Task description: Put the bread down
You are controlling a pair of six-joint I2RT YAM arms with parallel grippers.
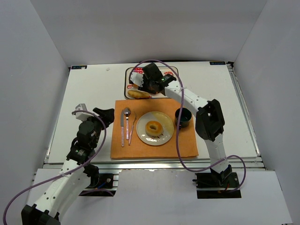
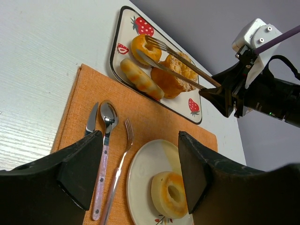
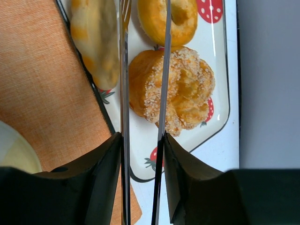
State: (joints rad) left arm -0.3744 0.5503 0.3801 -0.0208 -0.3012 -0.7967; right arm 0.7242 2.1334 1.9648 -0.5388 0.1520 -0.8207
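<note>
A strawberry-patterned tray [image 1: 130,75] at the back holds three breads: a long roll [image 3: 96,42], a ring-shaped bun [image 3: 180,18] and a sesame-crusted bun [image 3: 187,93]. My right gripper [image 1: 149,84] is shut on metal tongs [image 3: 124,70] and holds them over the tray. The tong arms are apart with nothing between the tips; one arm crosses the sesame bun, and the tips reach the ring bun [image 2: 140,47]. A white plate [image 1: 163,137] on the orange placemat [image 1: 187,145] holds a ring-shaped bread [image 1: 153,127]. My left gripper [image 2: 138,140] is open and empty above the table just left of the placemat.
A knife, spoon and fork [image 1: 126,124] lie on the placemat left of the plate. A dark cup [image 1: 183,117] stands right of the plate. White walls enclose the table on three sides.
</note>
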